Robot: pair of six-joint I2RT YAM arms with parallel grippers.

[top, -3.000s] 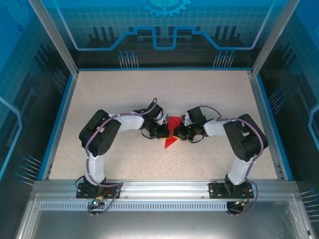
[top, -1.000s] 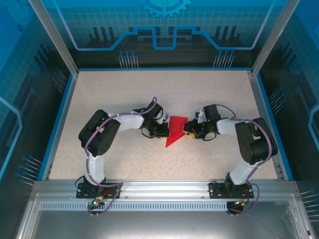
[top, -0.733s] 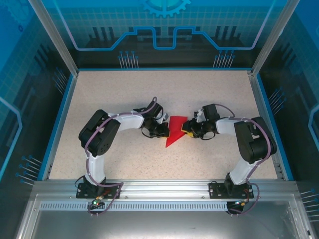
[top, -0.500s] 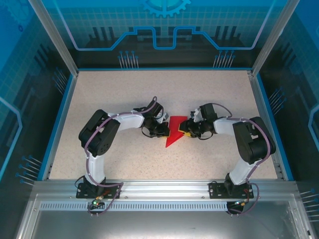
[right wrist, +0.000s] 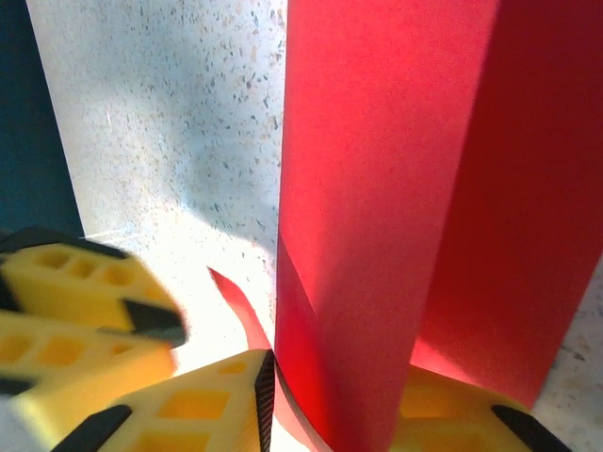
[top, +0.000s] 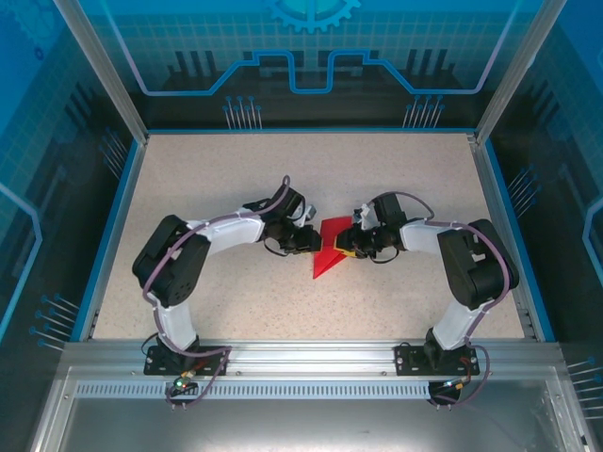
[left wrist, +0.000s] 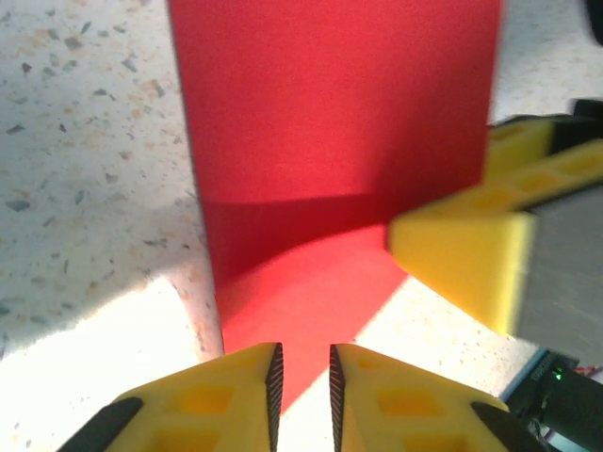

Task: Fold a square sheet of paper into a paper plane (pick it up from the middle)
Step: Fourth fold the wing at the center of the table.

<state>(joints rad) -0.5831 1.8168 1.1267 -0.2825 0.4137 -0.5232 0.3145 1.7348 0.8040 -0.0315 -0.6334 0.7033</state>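
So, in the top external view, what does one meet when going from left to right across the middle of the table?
Left gripper → the red sheet of paper → right gripper.

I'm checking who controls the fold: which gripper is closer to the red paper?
Right. The right gripper has the red paper running between its fingers; the left gripper sits at the paper's edge, jaws nearly closed.
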